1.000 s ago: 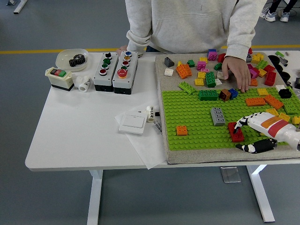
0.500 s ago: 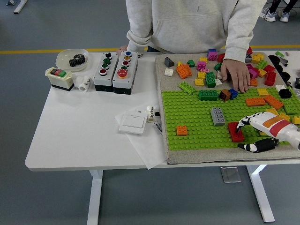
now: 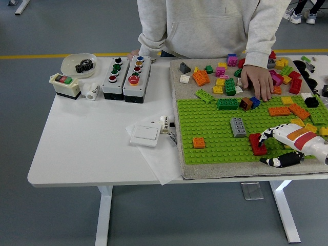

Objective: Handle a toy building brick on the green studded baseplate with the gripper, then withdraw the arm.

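Our right hand [image 3: 271, 146] reaches in from the desk's right edge, fingers spread around the red brick [image 3: 257, 144] — fingertips at its right side, thumb low toward the near edge, not yet closed on it as far as we can tell. The brick sits on the green baseplate [image 3: 215, 128] near the desk's near-right corner, studs holding it upright for a grasp. At the far edge a person's hand [image 3: 259, 80] rests on the loose bricks [image 3: 225, 82], likely steadying the mat.
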You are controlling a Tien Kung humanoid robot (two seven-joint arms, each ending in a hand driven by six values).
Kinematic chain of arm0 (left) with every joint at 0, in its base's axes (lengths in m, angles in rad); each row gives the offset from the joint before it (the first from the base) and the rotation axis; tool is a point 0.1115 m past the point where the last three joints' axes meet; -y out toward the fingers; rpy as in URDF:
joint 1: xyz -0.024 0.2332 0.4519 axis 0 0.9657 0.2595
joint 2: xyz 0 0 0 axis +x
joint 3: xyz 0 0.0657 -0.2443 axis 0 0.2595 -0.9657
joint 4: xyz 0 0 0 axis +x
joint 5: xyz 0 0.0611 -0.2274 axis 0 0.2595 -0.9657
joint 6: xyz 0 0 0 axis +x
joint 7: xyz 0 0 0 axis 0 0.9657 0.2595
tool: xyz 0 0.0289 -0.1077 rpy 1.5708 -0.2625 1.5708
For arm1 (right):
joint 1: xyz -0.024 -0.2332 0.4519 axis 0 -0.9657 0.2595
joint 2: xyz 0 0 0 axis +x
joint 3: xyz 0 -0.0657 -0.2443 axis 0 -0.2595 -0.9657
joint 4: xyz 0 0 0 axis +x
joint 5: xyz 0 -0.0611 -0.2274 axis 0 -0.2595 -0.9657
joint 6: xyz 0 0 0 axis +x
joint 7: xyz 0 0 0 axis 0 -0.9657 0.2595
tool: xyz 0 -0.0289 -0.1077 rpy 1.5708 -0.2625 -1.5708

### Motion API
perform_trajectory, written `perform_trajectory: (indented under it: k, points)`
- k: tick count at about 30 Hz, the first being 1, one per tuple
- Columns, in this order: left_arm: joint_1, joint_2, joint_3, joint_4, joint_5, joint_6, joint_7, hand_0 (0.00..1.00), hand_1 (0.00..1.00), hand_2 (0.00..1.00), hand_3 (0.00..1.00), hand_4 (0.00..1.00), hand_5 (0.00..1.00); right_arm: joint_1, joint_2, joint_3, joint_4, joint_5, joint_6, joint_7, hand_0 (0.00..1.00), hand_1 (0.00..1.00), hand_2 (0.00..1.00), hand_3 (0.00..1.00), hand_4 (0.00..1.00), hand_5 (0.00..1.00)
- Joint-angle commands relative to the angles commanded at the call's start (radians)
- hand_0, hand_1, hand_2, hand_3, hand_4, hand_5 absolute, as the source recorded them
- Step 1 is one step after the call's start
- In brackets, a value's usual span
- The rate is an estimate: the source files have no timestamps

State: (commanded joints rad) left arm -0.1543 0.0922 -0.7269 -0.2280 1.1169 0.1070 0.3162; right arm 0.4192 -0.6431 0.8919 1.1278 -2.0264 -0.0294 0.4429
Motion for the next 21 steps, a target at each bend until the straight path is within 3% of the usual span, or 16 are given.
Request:
perform_trajectory:
  k: [21]
  points:
    - [0.006,0.0,-0.001,-0.002,0.009,-0.006,0.005,0.727,0.733,0.743,0.6,0.667,0.606,-0.012,0.006,-0.01,-0.016,-0.008,0.004,-0.009,0.732,0.696,0.717,0.608,0.812,0.54]
